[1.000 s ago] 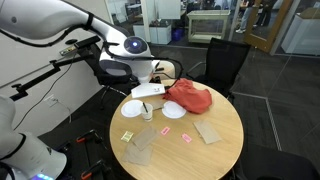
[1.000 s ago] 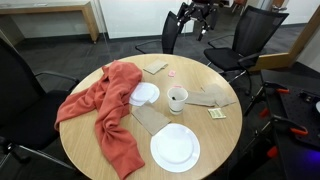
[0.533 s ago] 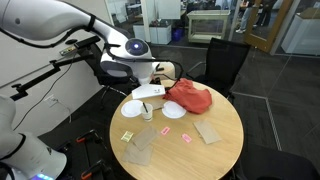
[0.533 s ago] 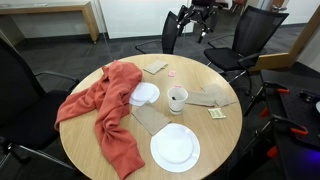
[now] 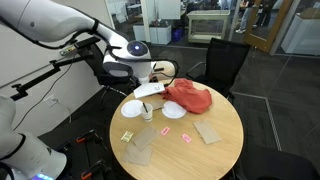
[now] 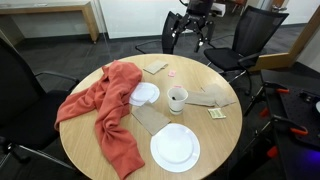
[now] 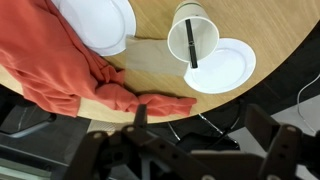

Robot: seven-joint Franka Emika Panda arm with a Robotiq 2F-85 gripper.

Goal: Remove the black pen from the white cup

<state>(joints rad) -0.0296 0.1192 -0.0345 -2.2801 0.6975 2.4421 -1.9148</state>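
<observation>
Inside the cup [image 7: 210, 38] leans the pen [image 7: 190, 43] (thin, light, stiff, rather slippery); we would pinch its upper end. Our gripper [image 7: 200, 118] hangs spread and empty.

Your gripper [image 6: 189, 38] hangs high at 12 o'clock of the table [image 6: 235, 125], jaws wide apart. The white cup [image 6: 177, 98] stands near the middle. The red cloth [image 6: 105, 110] lies at 9 o'clock.
</observation>
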